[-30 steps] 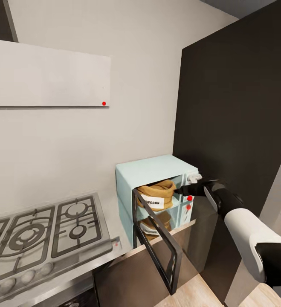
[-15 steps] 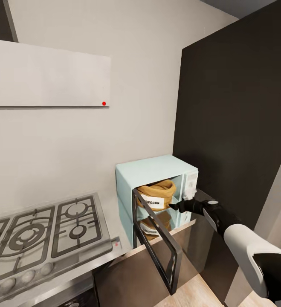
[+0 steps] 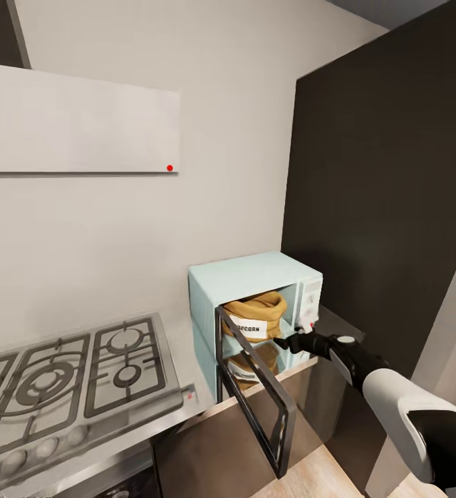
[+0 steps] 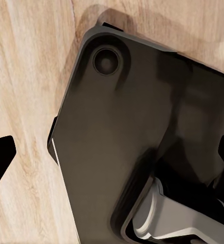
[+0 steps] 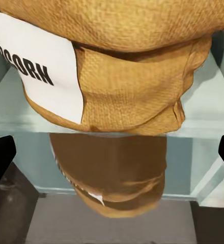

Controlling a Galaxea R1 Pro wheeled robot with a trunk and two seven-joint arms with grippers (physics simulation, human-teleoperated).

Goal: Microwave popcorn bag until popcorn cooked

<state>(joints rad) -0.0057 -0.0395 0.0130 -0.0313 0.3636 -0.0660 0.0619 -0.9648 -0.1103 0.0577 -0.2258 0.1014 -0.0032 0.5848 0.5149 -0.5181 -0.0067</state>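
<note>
Tan popcorn bag point(image 3: 254, 316) sits inside the open microwave point(image 3: 255, 277); right claw point(image 3: 288, 342) spread wide, empty, just outside.

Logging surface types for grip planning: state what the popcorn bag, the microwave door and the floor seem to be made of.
Popcorn bag: coarse woven cloth, matte tan; the weave shows, with a smooth white printed label.
Microwave door: see-through pane, probably glass, in a dark, faintly glossy frame; frame material unclear.
Floor: pale wood or wood-look planks, visible grain.

The right arm is extended forward from the lower right of the head view, white forearm leading into a black wrist. The right tool point(image 3: 290, 341) is held level, its dark fingertips point(image 5: 0, 157) spread wide apart.
</note>
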